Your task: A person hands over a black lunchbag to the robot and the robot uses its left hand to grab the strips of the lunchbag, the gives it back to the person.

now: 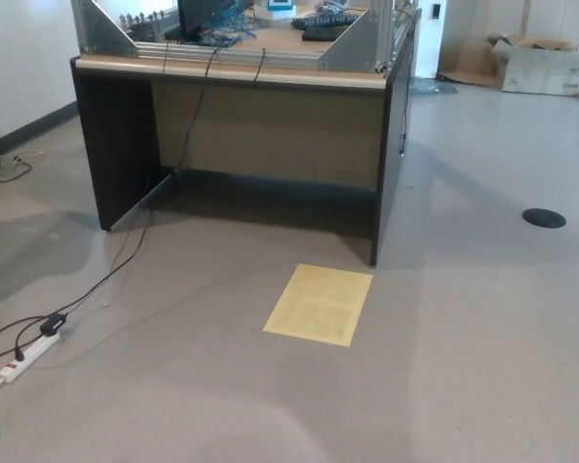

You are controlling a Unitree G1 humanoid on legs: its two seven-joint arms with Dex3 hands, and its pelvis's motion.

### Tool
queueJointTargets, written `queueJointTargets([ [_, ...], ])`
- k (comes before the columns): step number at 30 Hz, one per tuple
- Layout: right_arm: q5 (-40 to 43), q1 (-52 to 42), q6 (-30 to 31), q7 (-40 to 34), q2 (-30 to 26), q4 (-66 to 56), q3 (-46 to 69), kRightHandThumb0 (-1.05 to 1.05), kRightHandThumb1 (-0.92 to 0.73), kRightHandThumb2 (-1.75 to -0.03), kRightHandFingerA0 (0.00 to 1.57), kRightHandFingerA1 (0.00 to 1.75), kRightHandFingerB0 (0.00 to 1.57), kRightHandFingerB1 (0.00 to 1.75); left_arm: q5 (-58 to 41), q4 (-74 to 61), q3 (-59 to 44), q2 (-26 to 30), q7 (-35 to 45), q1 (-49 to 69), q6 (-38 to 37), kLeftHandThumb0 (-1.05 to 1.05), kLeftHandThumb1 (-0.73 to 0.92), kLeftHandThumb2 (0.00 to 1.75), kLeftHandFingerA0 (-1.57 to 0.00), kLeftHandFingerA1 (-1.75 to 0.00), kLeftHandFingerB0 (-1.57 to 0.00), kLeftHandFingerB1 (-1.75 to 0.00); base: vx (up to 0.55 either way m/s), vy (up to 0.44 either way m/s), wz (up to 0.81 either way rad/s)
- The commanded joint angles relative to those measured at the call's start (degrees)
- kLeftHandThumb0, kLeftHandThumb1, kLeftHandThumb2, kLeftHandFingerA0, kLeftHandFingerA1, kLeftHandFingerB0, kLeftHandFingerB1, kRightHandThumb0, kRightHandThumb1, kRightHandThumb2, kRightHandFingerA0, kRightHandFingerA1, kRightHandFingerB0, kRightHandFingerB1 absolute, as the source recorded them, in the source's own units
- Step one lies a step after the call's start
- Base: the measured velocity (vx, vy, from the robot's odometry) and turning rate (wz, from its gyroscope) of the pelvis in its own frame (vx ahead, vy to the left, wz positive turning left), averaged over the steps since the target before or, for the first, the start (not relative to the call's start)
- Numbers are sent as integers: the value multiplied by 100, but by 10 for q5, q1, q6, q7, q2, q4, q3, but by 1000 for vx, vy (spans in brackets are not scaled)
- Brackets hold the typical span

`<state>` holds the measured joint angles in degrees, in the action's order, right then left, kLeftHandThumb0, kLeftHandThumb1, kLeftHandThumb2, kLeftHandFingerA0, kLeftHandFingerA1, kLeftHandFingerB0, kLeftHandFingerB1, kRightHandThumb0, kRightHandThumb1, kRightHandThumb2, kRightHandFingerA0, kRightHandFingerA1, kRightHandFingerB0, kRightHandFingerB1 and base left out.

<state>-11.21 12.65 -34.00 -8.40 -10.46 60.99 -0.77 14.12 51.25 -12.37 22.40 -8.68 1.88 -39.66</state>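
No black lunchbag shows in the head view, and no person is in sight. Neither of my hands is in the picture, and no part of either arm shows. The view looks down on a grey floor in front of a dark desk (236,116).
The desk carries metal frames (357,43) and cables on top. A yellow sheet (319,303) lies on the floor before it. A cable runs down to a white power strip (24,357) at the left. A cardboard box (540,63) stands far right, and a black floor disc (543,218).
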Motion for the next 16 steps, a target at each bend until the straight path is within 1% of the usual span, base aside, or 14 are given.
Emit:
queueJointTargets([
  [1, 7, -4, 1, -9, -2, -1, 7, -38, -65, -59, 59, 47, 27, 30, -30, 16, 0, 14, 10, -7, -49, -38, 47, 62, -29, -36, -27, -35, 0, 0, 0],
  [7, 9, -4, 1, -8, -2, 3, 10, -38, -64, -60, 60, 47, 27, 31, -40, 24, 0, 10, 14, -9, -60, -34, 46, 60, -29, -36, -28, -35, 0, 0, 0],
  [12, 5, -1, -2, -14, -4, 2, 10, -40, -64, -59, 62, 47, 29, 31, -40, 27, 2, 10, 10, -15, -58, -36, 47, 61, -29, -36, -28, -35, 0, 0, 0],
  [16, 7, 0, 2, -12, -4, 2, 12, -40, -64, -59, 61, 47, 28, 30, -46, 36, 2, 10, 16, -19, -80, -31, 48, 59, -28, -36, -28, -33, 0, 0, 0],
])
